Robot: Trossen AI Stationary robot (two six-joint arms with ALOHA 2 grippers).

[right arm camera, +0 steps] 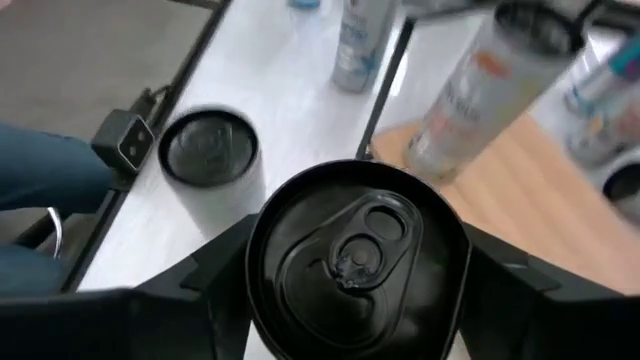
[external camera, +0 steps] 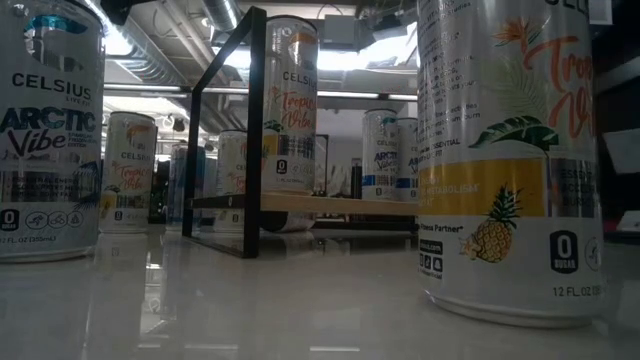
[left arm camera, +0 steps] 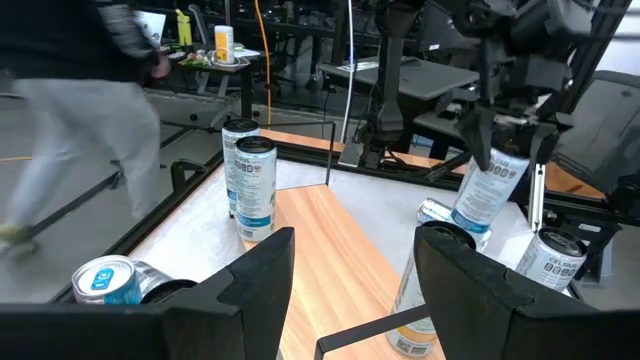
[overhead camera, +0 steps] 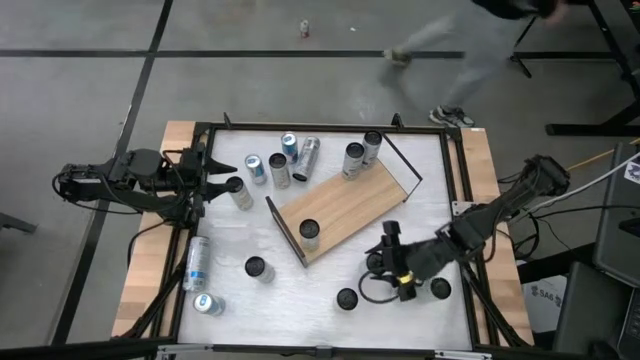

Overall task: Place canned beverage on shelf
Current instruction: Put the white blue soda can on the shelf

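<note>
The shelf (overhead camera: 345, 212), a wood-grain board in a thin dark frame, lies slanted in the middle of the table. One can (overhead camera: 310, 233) stands at its near end and two cans (overhead camera: 353, 158) at its far end. My right gripper (overhead camera: 390, 252) is at the shelf's near right side, shut on a canned beverage (left arm camera: 487, 192) that the gripper mostly hides in the high view. Its black top (right arm camera: 355, 255) fills the right wrist view. My left gripper (overhead camera: 222, 178) stands open at the table's left edge, beside a can (overhead camera: 238, 192), with nothing between its fingers (left arm camera: 262, 275). My right gripper pinches the can's upper wall, just under the rim (right arm camera: 262, 262), between its two fingers (right arm camera: 205, 275), one on each side. The fingers slant down at it from the table's right side. The can hangs slightly tilted below the gripper (left arm camera: 510, 135), its bottom end clear of the table.
Single cans stand on the table near the front (overhead camera: 259, 268), (overhead camera: 347, 298), (overhead camera: 440, 288). One can lies at the left edge (overhead camera: 197, 262), another stands near the front left corner, and several more cluster at the far side (overhead camera: 282, 168). A person (overhead camera: 450, 45) walks on the floor beyond the far edge.
</note>
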